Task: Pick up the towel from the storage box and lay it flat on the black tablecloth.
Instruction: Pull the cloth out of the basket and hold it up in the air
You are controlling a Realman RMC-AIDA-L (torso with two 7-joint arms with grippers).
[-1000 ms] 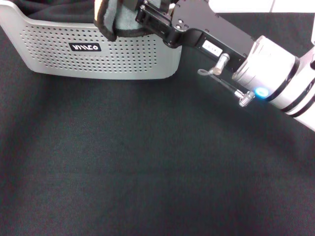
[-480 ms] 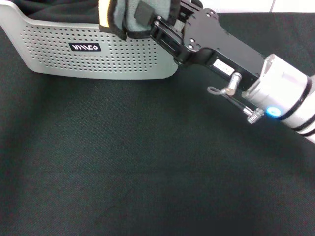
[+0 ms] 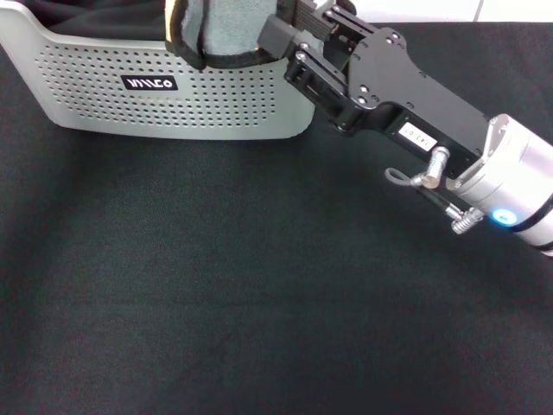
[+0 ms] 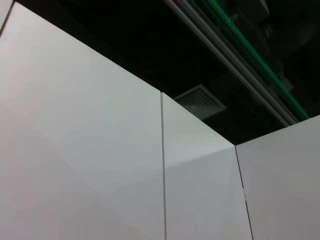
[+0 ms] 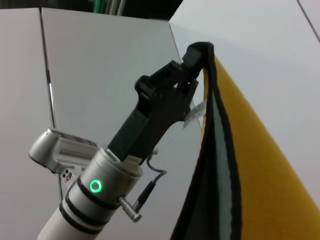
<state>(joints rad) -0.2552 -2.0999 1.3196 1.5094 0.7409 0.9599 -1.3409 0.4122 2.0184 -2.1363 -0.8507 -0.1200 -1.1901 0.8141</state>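
1 right end effector (image 3: 275, 30) part open at the towel (image 3: 220, 30), shifted rightward over the storage box (image 3: 104, 95) since 0.5 s ago

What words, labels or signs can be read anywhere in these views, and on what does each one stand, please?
White lettering on a black label on the front wall of the storage box: stylised, reads roughly "VIILCO", not certain.
Small white sticker on the right gripper body: print too small to read.
White tag on the towel: no legible text.
Left wrist view: no text.
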